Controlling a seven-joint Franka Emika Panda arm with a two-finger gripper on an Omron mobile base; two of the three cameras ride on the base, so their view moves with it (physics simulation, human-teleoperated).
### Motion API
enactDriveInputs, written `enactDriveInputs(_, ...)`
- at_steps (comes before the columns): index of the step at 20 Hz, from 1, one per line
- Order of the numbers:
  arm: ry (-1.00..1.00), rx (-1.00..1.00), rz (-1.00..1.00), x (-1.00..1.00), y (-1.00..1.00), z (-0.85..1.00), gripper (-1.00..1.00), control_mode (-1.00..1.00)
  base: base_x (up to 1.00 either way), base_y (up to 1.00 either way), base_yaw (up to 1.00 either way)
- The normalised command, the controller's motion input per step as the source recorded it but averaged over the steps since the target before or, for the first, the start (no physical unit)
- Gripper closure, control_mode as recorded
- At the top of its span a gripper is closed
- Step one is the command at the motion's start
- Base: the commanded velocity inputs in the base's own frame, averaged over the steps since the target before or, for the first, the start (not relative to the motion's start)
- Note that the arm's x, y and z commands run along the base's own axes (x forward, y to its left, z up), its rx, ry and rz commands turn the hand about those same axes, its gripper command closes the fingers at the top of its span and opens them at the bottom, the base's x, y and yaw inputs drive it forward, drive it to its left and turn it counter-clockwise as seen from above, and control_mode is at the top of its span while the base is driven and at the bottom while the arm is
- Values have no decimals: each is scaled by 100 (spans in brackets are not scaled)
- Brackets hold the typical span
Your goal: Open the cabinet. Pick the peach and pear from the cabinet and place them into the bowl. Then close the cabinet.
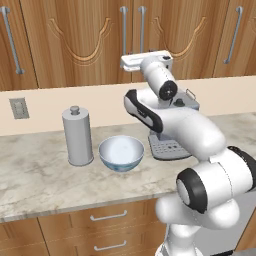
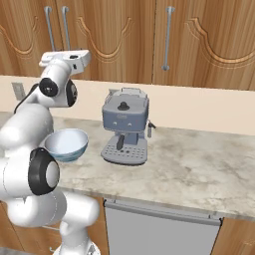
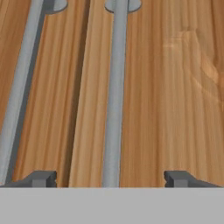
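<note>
Wooden cabinet doors shut; my end effector up close, fingers spread wide, straddling right door's handle. Bowl mid-table beside canister.

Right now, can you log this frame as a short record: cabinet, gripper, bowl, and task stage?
cabinet: both doors shut, two bar handles side by side at the seam
gripper: open, fingertips either side of the right door's handle, not closed on it
bowl: empty, on the counter between canister and coffee machine
stage: opening not yet begun
</note>
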Motion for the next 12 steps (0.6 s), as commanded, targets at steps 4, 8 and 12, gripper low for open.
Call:
enactDriveInputs(4,0,0,0,92,-5,-3,100,-100,0,0,0)
enactDriveInputs(8,0,0,0,1,0,0,100,-100,0,0,0)
enactDriveInputs(12,0,0,0,0,0,0,100,-100,0,0,0)
